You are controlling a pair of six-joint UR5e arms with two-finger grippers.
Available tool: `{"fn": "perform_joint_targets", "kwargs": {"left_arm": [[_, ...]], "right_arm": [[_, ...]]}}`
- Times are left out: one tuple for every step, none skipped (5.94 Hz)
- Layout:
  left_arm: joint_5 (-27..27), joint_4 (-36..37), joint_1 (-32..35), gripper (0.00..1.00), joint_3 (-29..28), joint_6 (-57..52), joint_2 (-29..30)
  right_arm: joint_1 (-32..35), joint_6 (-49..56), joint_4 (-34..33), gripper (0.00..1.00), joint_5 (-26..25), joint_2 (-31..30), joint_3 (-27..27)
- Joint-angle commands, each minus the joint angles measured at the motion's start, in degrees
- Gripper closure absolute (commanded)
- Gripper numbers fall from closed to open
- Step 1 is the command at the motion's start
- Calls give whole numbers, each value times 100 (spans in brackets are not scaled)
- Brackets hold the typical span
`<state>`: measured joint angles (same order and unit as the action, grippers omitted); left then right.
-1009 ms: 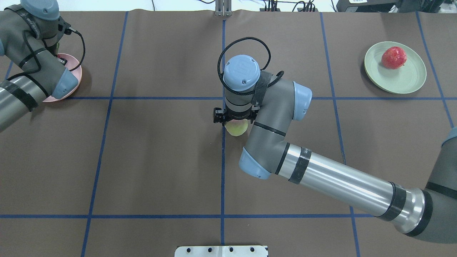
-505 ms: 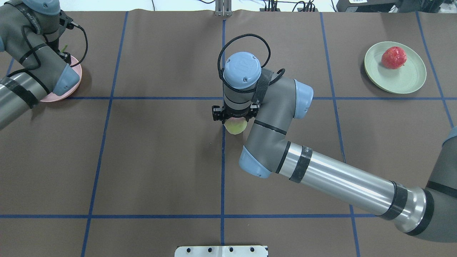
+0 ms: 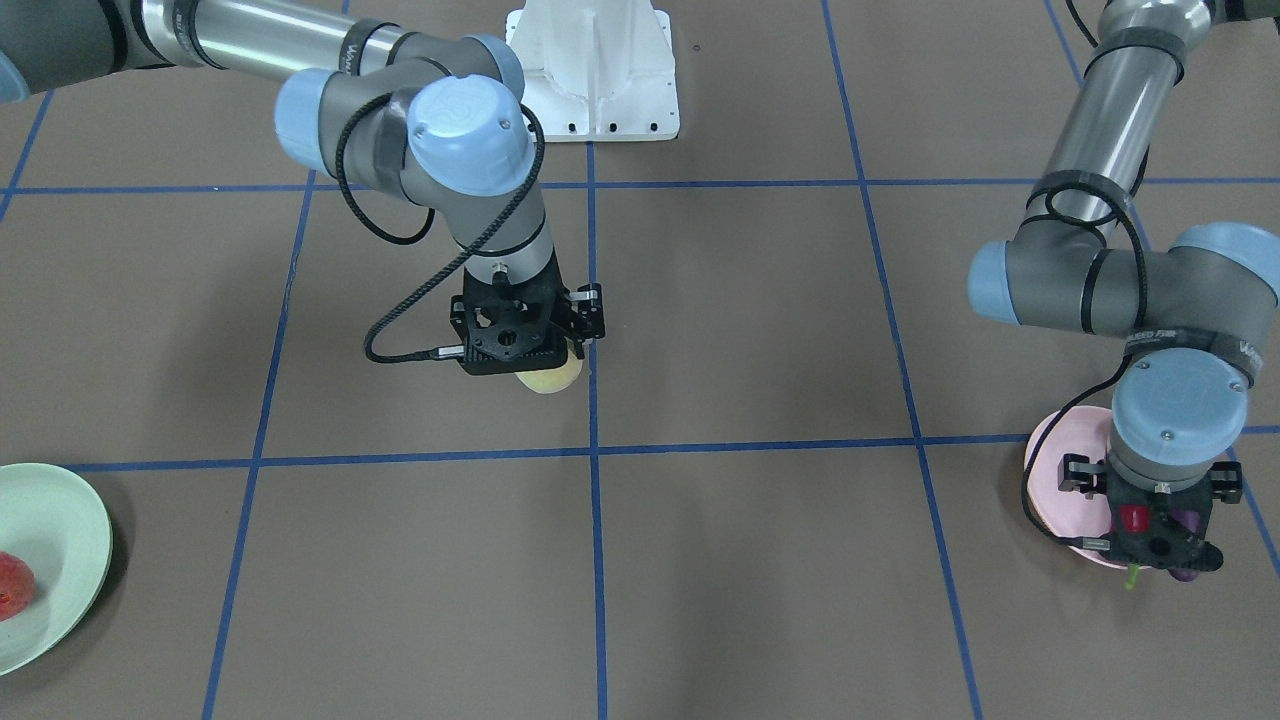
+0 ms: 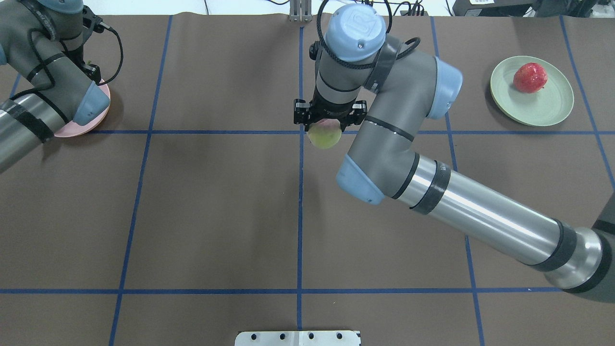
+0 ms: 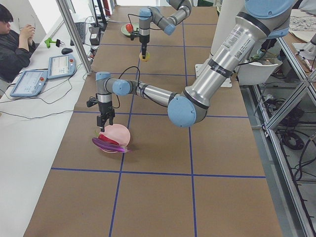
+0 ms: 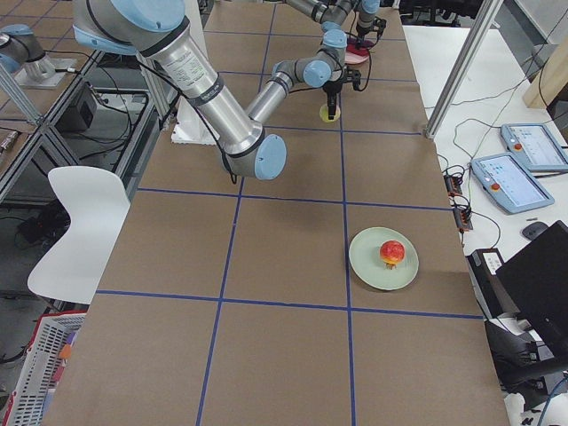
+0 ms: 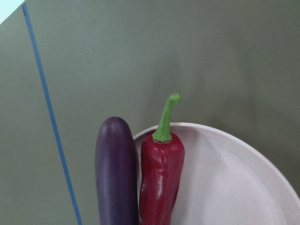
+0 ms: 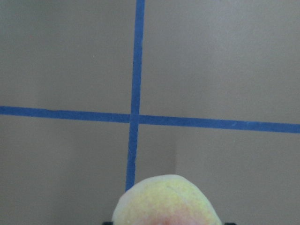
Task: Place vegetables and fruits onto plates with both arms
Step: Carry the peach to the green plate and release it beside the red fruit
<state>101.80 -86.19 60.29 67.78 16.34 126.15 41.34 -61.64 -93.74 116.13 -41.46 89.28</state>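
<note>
My right gripper point(image 4: 325, 130) is shut on the pale yellow-green fruit point(image 4: 325, 136) and holds it above the table's middle; the fruit also shows in the front view point(image 3: 550, 380) and in the right wrist view point(image 8: 166, 201). My left gripper point(image 3: 1160, 545) hangs open and empty above the pink plate point(image 3: 1065, 470). The red chili point(image 7: 161, 178) lies on that plate point(image 7: 234, 187). The purple eggplant point(image 7: 116, 173) lies beside the chili, across the plate's rim. The red-orange fruit point(image 4: 530, 77) sits on the mint green plate point(image 4: 543, 105) at the far right.
The white base block point(image 3: 600, 70) stands at the robot's edge of the table. Blue tape lines point(image 4: 300, 216) divide the brown table cover. An operator point(image 5: 15, 44) sits at a side desk with tablets.
My right gripper has risen with the yellow-green fruit and moved toward the far side of the table. My left gripper has lifted away from the pink plate.
</note>
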Motion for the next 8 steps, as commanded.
{"fn": "perform_joint_targets", "kwargs": {"left_arm": [[441,-20,18,0,312,-8,-108],[715,-3,27,0,750,-8,-291],[1057,49,27,0,1441,-8,-615],[1435,85,105,0,2075,1,-905],[1787,433,480,0,2429,-8,-926],[1903,628,632,0,2676,-17,-935],[1931,717,929,0,2679,-365,-935],[2122,1153,1367,0,2644,-1282,-935]], "right_arm": [[758,474,-905,100,357,-115,694],[1092,1165,-1284,100,358,-212,731],[1435,2059,-1435,100,349,-561,731],[1752,2904,-1437,100,280,-886,662],[2024,3695,-1420,100,235,-1212,591],[2253,4269,-1367,100,235,-1372,391],[2317,4431,-1210,100,157,-1391,119],[2343,4450,-504,100,69,-1556,-249]]}}
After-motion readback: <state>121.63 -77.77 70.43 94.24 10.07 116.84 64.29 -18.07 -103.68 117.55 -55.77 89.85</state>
